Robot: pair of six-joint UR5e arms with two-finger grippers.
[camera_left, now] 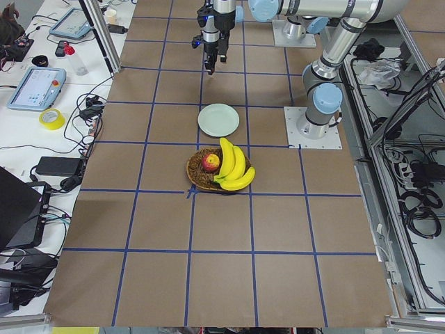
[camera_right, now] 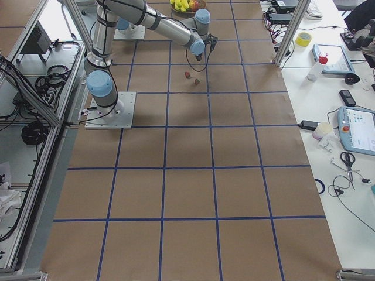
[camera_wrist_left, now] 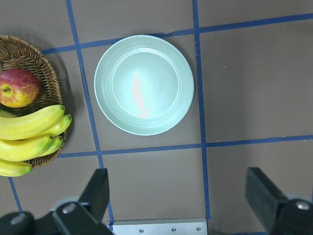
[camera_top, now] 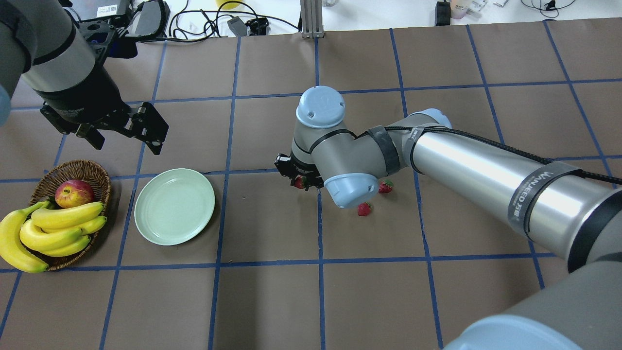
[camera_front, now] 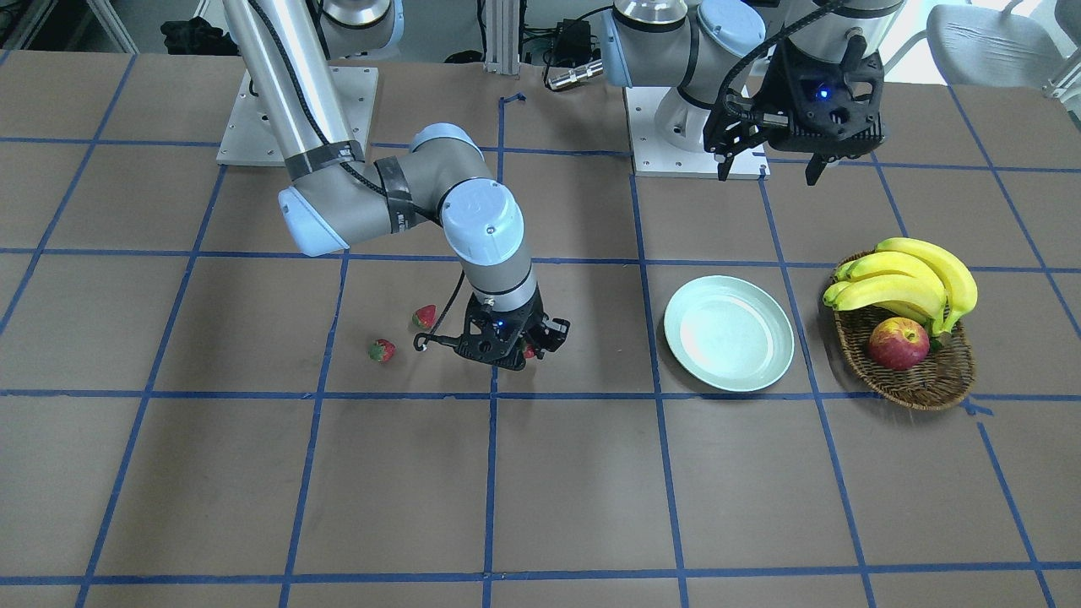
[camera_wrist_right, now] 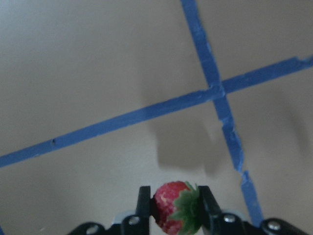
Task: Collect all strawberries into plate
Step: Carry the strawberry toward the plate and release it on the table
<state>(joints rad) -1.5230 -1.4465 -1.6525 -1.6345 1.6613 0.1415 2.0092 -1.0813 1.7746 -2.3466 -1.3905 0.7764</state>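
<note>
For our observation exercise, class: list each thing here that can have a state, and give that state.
plate: empty
right gripper: shut on held strawberry
left gripper: open, above plate
loose strawberries: lying outside the plate
basket: holds apple and bananas

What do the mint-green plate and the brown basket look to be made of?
Plate: probably plastic or melamine, possibly glazed ceramic. It is smooth and glossy, with a bright glare streak across its middle. Basket: woven wicker or rattan, matte brown. Interlaced strands show along its wall.
</note>
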